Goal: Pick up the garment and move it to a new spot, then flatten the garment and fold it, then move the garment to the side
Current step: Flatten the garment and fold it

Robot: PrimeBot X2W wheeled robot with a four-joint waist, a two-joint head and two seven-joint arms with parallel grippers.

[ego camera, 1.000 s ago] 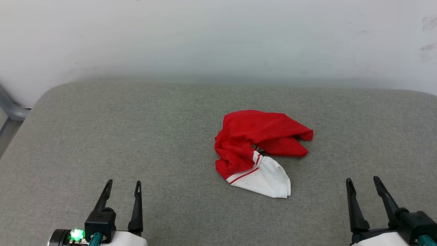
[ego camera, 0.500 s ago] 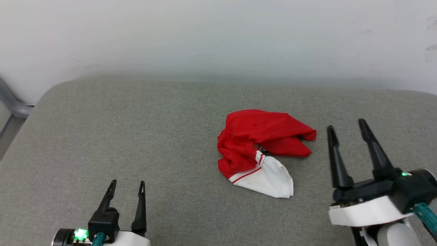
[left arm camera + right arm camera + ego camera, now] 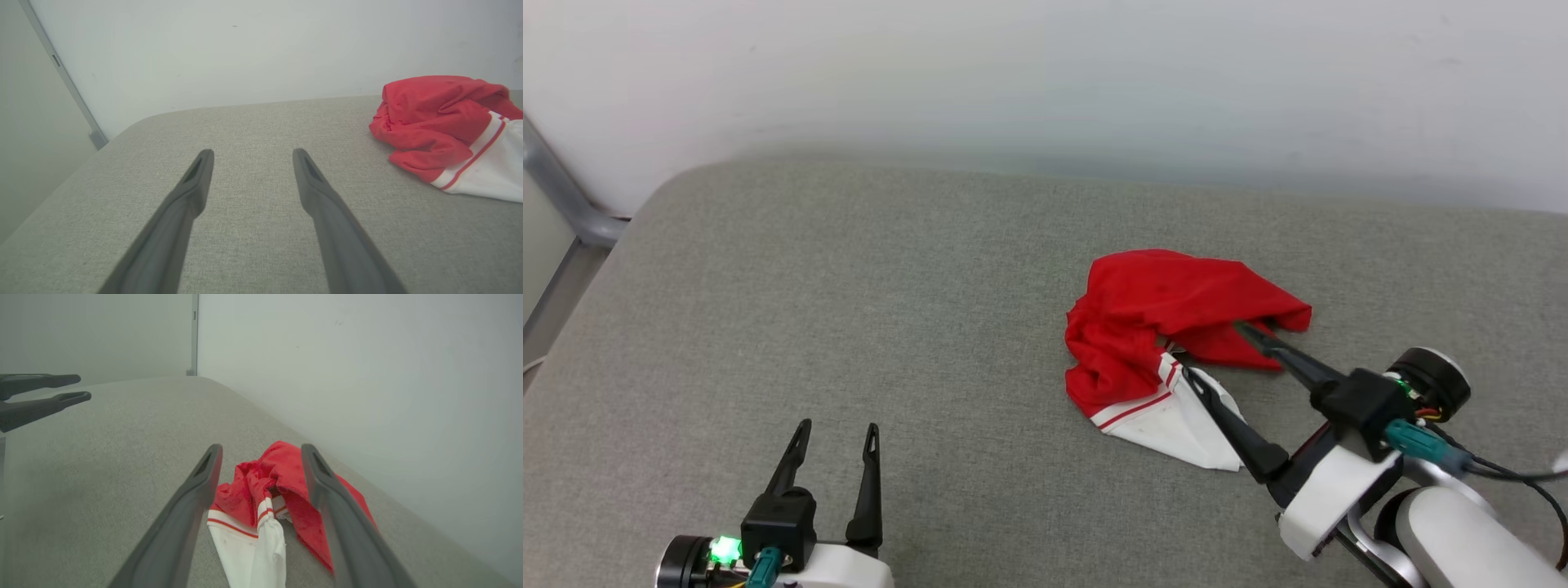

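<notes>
The garment [image 3: 1168, 327] lies crumpled on the grey padded surface [image 3: 849, 286], a red bunch with one white sleeve and striped trim toward me. It also sits at the right of the left wrist view as the garment [image 3: 433, 118] and between the fingers of the right wrist view as the garment [image 3: 261, 490]. My right gripper [image 3: 1215, 349] is open, reaching in from the lower right, its two fingers pointing level toward the garment, well above the table. My left gripper [image 3: 838, 426] stands open at the lower left, well away from the cloth, with nothing between its fingers.
A pale wall [image 3: 1045, 73] runs along the far edge of the padded surface. A grey metal frame post [image 3: 564, 204] stands at the far left corner. The surface's rounded left edge drops off near that post.
My right arm has swung up and leftward from the lower right corner until its open fingers point toward the garment. The camera has shifted a little; the left gripper and the garment have stayed put.
</notes>
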